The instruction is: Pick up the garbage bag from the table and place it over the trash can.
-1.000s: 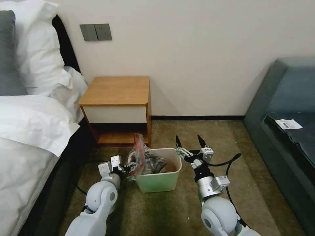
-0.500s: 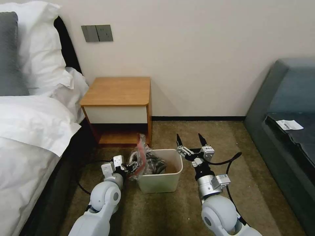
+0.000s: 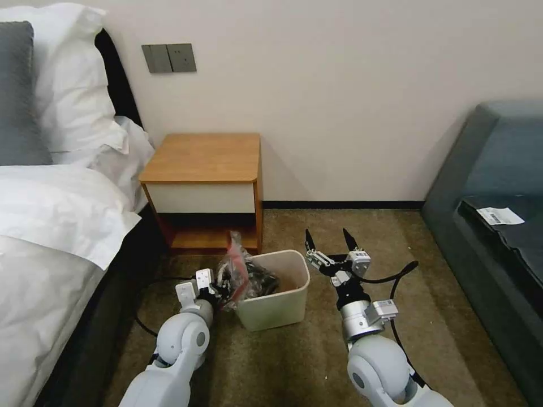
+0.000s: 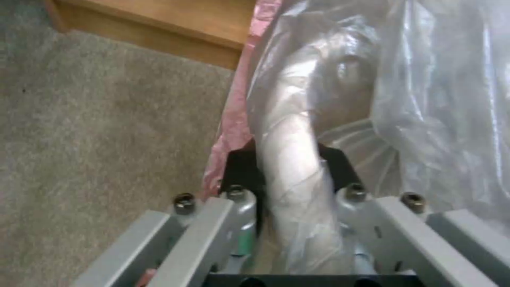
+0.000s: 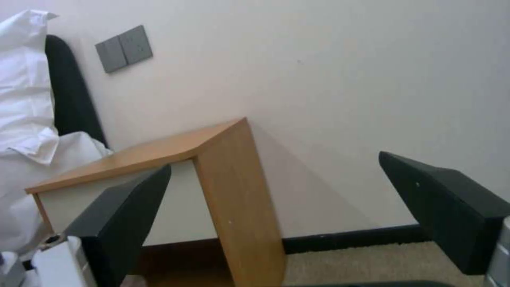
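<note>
Left pincer (image 3: 222,286) clamps crinkly garbage bag (image 3: 240,270) (rounded trash can (image 3: 277,305) adjacent); right pincer (image 3: 328,243) agape

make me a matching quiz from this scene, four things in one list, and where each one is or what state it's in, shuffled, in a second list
Things:
1. garbage bag
2. trash can
3. right gripper
4. table

States or places:
A. open, holding nothing, beside the bin
B. against the wall next to the bed, top bare
C. pinched in the left gripper, draped over the bin's near-left rim
D. standing on the carpet between the two arms

Pairs: 1-C, 2-D, 3-A, 4-B
</note>
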Motion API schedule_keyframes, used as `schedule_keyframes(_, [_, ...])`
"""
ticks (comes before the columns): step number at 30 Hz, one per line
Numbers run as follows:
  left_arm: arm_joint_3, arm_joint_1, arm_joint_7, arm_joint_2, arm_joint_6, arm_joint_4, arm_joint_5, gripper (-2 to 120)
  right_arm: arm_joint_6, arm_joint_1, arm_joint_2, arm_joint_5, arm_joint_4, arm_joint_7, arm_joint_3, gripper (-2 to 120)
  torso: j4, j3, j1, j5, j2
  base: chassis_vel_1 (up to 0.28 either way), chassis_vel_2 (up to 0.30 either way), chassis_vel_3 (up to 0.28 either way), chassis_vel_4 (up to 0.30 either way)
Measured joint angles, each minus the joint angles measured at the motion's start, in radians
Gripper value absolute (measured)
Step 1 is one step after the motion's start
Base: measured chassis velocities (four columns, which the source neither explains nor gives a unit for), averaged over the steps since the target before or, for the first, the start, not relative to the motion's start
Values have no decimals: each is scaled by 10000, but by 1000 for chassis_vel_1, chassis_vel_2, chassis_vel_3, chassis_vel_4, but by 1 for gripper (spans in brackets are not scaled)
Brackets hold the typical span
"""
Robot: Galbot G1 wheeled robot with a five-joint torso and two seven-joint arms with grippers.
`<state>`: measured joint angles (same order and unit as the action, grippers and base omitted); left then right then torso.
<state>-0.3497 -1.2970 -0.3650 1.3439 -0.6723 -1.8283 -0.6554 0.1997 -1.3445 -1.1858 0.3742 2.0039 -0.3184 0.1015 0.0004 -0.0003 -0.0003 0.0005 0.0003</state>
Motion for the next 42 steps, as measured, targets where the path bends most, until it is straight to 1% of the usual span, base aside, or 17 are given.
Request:
schedule_keyframes(3, [-9,-29,-9,14,0,-6,10,12,0,-2,-3,-2,0,-1,-11,100,0,1,-1,-1,-1,0,0,0,0])
schedule_keyframes(11, [-68,-128,0,48,0,-101,201,12,0,-16,-68,-28,29,-5,-54,100,-5,3,1,-7,-3,0,0,0,0])
schedule_keyframes(14, [-66,-193,7,70,203,-163,364,12,0,-17,-79,-54,31,-2,-67,100,-7,4,2,-8,-4,0,0,0,0])
schedule_keyframes(17, [-63,-331,60,91,829,-285,638,12,-1,2,-89,-154,33,21,-117,100,-12,9,3,-17,-6,0,0,0,0])
schedule_keyframes(19, [-63,-331,60,91,829,-285,638,12,-1,2,-89,-154,33,21,-117,100,-12,9,3,-17,-6,0,0,0,0])
schedule_keyframes(20, [-5,-476,299,137,1947,-299,1195,12,-11,50,-106,-312,21,107,-188,100,-14,14,5,-27,-9,0,0,0,0])
schedule_keyframes(22, [15,-643,398,202,2659,-453,1690,12,-10,137,-131,-566,-47,375,-257,100,-17,16,9,-32,-11,0,0,0,0])
schedule_keyframes(23, [15,-643,398,202,2659,-453,1690,12,-10,137,-131,-566,-47,375,-257,100,-17,16,9,-32,-11,0,0,0,0])
schedule_keyframes(25, [34,-795,426,205,3008,-789,2014,11,7,270,-131,-716,-100,621,-342,100,-9,11,9,-13,-11,0,0,0,0])
schedule_keyframes(26, [57,-919,439,196,3156,-1021,2249,11,8,363,-122,-763,-122,690,-401,100,-7,10,8,-14,-11,0,0,0,0])
schedule_keyframes(27, [57,-919,439,196,3156,-1021,2249,11,8,363,-122,-763,-122,690,-401,100,-7,10,8,-14,-11,0,0,0,0])
schedule_keyframes(30, [94,-1237,455,148,3384,-1592,2807,11,6,587,-119,-783,-165,747,-500,100,-7,6,7,-11,-10,0,0,0,0])
schedule_keyframes(35, [90,-1549,423,144,3559,-1998,3404,11,-38,715,-97,-685,-153,824,-592,100,-6,4,6,-8,-9,0,0,0,0])
schedule_keyframes(38, [91,-1731,417,242,4162,-2047,4551,11,-339,866,23,264,145,1157,-1012,100,-5,4,5,-5,-8,0,0,0,0])
schedule_keyframes(39, [91,-1731,417,242,4162,-2047,4551,11,-339,866,23,264,145,1157,-1012,100,-5,4,5,-5,-8,0,0,0,0])
schedule_keyframes(41, [119,-1791,371,357,4314,-2051,4909,11,-829,1032,90,1122,407,1514,-1348,100,-4,3,5,-5,-7,0,0,0,0])
schedule_keyframes(42, [136,-1800,361,399,4351,-2052,5007,11,-931,1092,97,1254,449,1589,-1450,100,-4,3,5,-6,-7,0,0,0,0])
